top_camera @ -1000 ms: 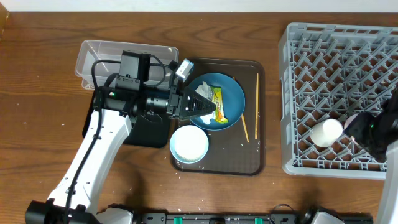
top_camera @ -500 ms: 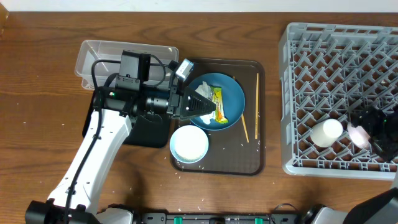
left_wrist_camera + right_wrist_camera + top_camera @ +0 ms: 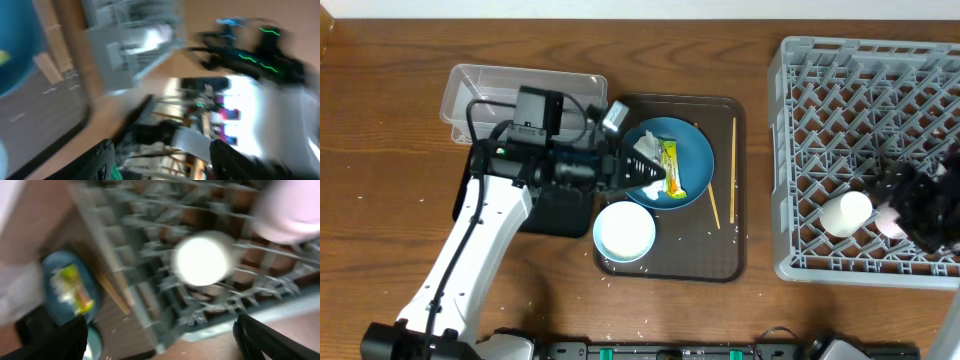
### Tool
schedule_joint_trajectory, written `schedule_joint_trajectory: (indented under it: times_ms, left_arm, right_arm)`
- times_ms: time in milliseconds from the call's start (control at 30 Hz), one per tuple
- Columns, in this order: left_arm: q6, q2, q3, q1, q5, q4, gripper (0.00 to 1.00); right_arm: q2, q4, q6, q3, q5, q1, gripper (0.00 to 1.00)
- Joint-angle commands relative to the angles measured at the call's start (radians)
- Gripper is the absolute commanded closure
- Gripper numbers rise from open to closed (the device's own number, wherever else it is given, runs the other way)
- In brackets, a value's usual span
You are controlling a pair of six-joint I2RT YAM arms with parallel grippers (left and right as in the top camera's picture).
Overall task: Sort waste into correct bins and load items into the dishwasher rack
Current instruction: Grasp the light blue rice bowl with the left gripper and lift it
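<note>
Since the crumpled tissue (image 3: pixel 642 150) and the snack wrapper (image 3: pixel 670 166) on the blue plate (image 3: pixel 698 150) look light and soft, we judge that a gentle pinch on a raised fold will lift either, though the wrapper may be slick. Our left hand (image 3: pixel 645 176) hovers over the plate's left side, at the tissue. Its wrist view is blurred, so we cannot tell its opening. Our right hand (image 3: pixel 160 336) is spread wide and empty over the dishwasher rack (image 3: pixel 860 70), near a white cup (image 3: pixel 202 260).
</note>
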Motion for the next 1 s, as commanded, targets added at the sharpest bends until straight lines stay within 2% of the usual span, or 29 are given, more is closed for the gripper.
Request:
schedule_joint_trajectory:
  times_ms: [0, 100, 200, 233, 333, 433, 567, 733, 867, 900, 967]
  left_arm:
    - [0.035, -0.003, 0.005, -0.064, -0.479, -0.113, 0.39]
    - [0.008, -0.003, 0.000, -0.176, -0.785, -0.184, 0.41]
    - [-0.048, 0.002, -0.032, -0.337, -1.053, -0.185, 0.41]
    - [-0.069, 0.008, -0.043, -0.384, -1.128, -0.184, 0.41]
    - [-0.133, 0.051, -0.077, -0.506, -1.286, -0.161, 0.41]
    - [-0.145, 0.119, -0.097, -0.565, -1.312, -0.109, 0.45]
    - [-0.163, 0.215, -0.097, -0.580, -1.316, -0.046, 0.51]
    - [-0.183, 0.281, -0.097, -0.583, -1.230, 0.011, 0.75]
    - [-0.183, 0.293, -0.097, -0.583, -1.230, 0.023, 0.81]
    - [-0.183, 0.293, -0.098, -0.583, -1.230, 0.026, 0.86]
    - [-0.182, 0.295, -0.098, -0.586, -1.233, 0.035, 0.87]
  right_arm:
    - [-0.116, -0.016, -0.080, 0.021, -0.113, 0.066, 0.09]
    - [-0.182, -0.025, -0.079, 0.020, -0.113, 0.119, 0.10]
    - [-0.225, -0.024, -0.075, 0.020, -0.093, 0.171, 0.14]
    - [-0.233, -0.024, -0.061, 0.020, -0.077, 0.182, 0.19]
    - [-0.239, -0.027, -0.037, 0.020, -0.061, 0.191, 0.20]
    - [-0.238, -0.034, -0.037, 0.020, -0.061, 0.191, 0.20]
    - [-0.238, -0.041, -0.037, 0.020, -0.061, 0.191, 0.20]
    - [-0.233, -0.040, -0.037, 0.020, -0.061, 0.191, 0.19]
    - [-0.229, -0.040, -0.032, 0.020, -0.061, 0.191, 0.19]
    - [-0.227, -0.037, -0.032, 0.020, -0.061, 0.191, 0.19]
    - [-0.223, -0.032, -0.027, 0.020, -0.062, 0.191, 0.19]
